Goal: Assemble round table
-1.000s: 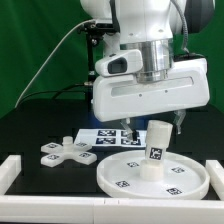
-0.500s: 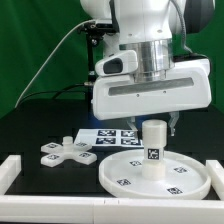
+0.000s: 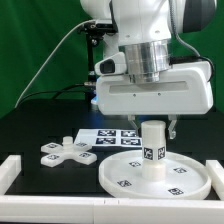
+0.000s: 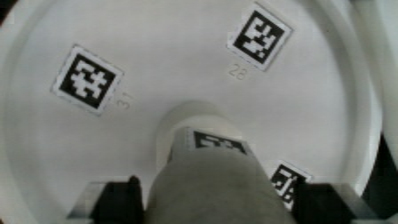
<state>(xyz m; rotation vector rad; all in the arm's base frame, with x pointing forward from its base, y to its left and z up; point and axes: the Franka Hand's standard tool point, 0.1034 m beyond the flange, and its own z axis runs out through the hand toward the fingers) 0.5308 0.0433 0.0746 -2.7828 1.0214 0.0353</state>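
The leg (image 3: 153, 150) stands upright on the round disc (image 3: 108, 172) near the worktop's front edge. The gripper (image 3: 155, 124) is clamped on the leg's top. The cross-shaped base (image 3: 62, 152) lies apart and is not yet joined.

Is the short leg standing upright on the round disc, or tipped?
Upright: in the exterior view the leg shows vertical sides, with its lower end resting flat on the round disc.

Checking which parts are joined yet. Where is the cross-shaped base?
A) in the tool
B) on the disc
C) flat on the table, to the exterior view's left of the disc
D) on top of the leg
C: the cross-shaped base lies on the black table, apart from the round disc where the leg stands.
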